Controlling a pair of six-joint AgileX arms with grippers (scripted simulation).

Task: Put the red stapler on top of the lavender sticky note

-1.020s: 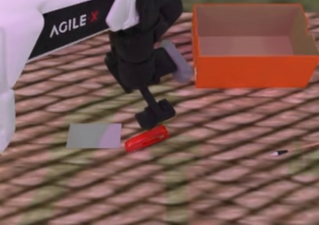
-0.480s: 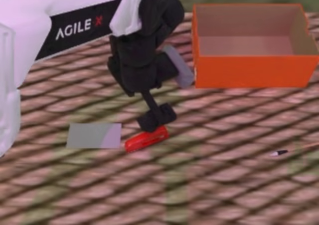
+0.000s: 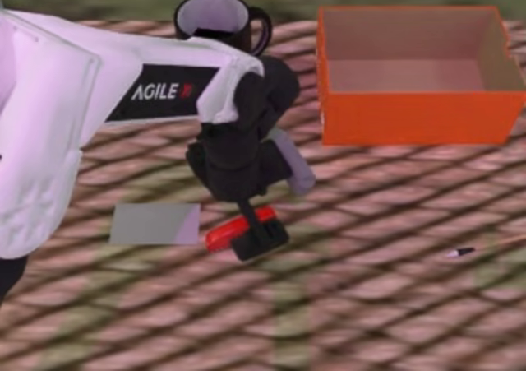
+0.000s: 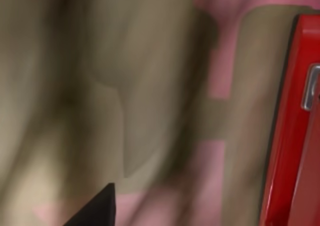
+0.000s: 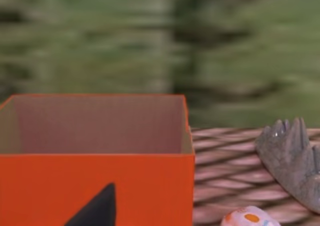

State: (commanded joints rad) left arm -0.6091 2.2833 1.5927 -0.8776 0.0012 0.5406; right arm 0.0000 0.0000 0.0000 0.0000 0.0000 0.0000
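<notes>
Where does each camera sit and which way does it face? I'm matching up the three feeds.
Top view: above the table, looking down; left arm, left gripper at the red stapler beside the lavender sticky note.
Left wrist view: close above the red stapler; dark fingertip.
Right wrist view: level, facing the orange box; dark fingertip.
Shared: stapler; orange box.
</notes>
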